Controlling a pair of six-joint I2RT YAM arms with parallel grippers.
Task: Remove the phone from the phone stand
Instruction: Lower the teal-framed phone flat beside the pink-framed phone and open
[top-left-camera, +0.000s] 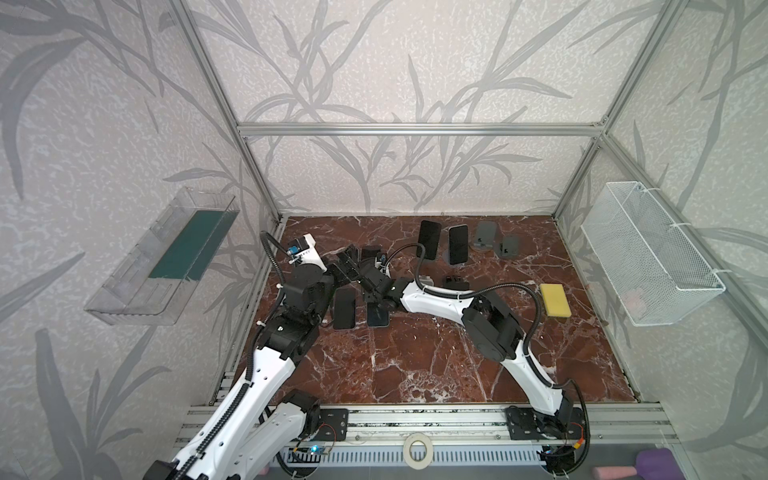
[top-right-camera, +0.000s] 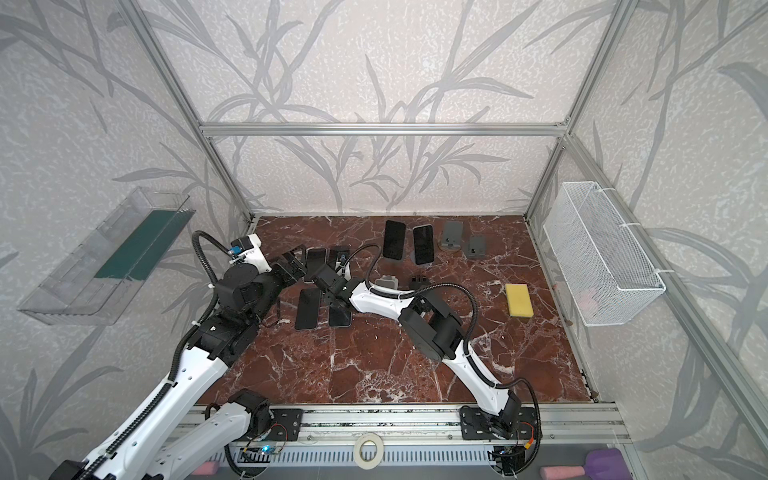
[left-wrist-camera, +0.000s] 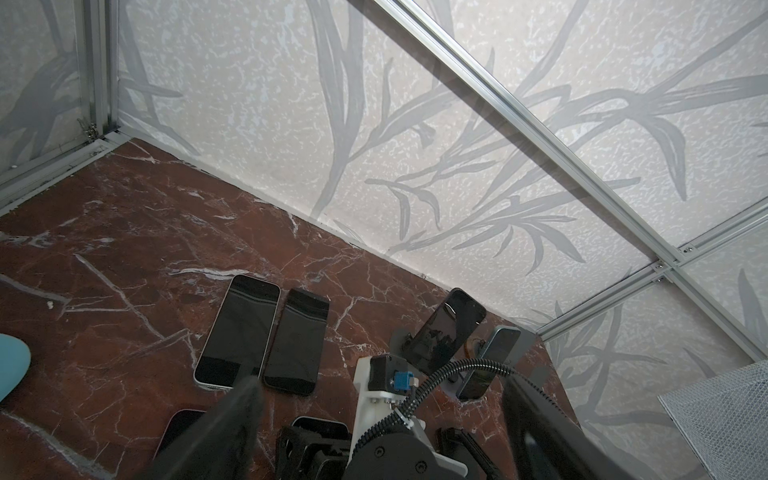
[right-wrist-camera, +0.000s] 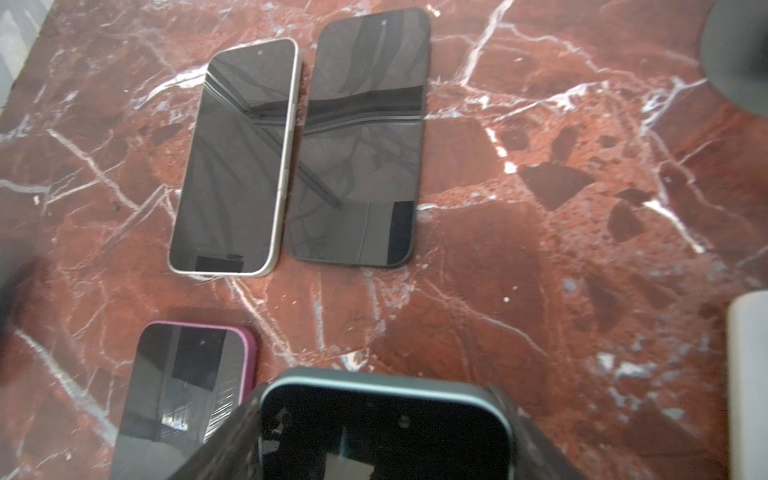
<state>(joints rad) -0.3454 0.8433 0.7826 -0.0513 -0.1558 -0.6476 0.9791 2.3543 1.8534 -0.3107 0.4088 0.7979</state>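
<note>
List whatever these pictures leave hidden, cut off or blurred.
- Teal-edged phone, right wrist view: lower part cut off by the bottom edge.
- Pink-cased phone, same view: a corner behind a dark finger, the rest cut off.
- Pinkish thing in the wire basket, both top views: blurred behind mesh.
- Small black item, both top views: too small to identify.

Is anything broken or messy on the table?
Nothing looks broken or spilled. The yellow sponge on the marble table is the odd one: most other things there look like a phone or a phone stand.
</note>
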